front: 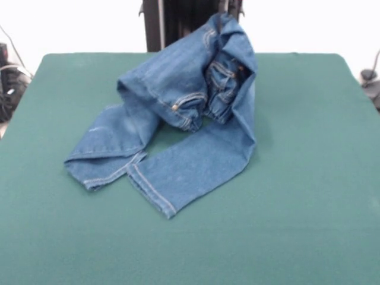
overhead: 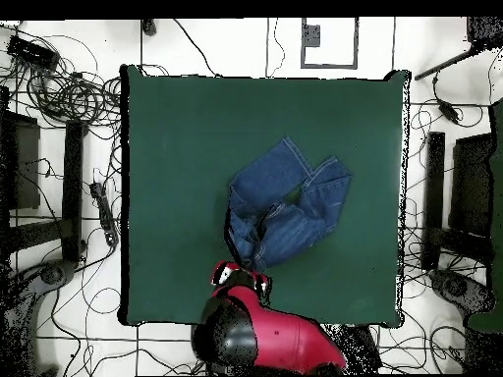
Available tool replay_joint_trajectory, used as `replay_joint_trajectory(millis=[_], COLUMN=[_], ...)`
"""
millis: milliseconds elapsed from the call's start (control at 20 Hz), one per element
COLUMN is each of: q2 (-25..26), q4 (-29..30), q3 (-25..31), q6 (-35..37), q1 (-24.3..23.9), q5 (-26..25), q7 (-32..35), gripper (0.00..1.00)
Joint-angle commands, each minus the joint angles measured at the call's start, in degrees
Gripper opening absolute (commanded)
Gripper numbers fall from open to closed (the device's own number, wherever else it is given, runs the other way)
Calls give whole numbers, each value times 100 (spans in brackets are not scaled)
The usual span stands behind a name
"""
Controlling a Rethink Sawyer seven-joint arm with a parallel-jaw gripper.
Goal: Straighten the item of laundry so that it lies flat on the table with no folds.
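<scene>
Jeans (front: 190, 124): a small blue denim pair, bunched and partly lifted, in the upper centre of the front view; in the overhead view they lie right of centre, slightly below the middle.
Waist end: pulled up into a peak at the top of the front view, folded over itself, with the orange-stitched pockets and gathered waistband showing in the hollow.
Legs: both trail down onto the bench toward the lower left of the front view, hems lying side by side, one partly doubled over.
Bench (front: 309, 196): dark green cloth, bare around the jeans.
Arm (overhead: 260, 334): red and black, entering from the bottom centre of the overhead view.
Hand (overhead: 239, 277): at the waist end of the jeans; closed, pinching them.
</scene>
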Motion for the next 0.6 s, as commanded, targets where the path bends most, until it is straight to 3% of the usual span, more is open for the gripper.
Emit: replay_joint_trajectory(millis=[50,450,500,600], q2=[-29,536,540,524], q4=[944,530,525,443], q3=[65,-33,-43,-124], q6=[-317,-635,-590,-460], q1=[421,626,624,672], q5=[656,1000,1127,1127], q7=[1932,1715,1691,1576], gripper=[0,0,100,100])
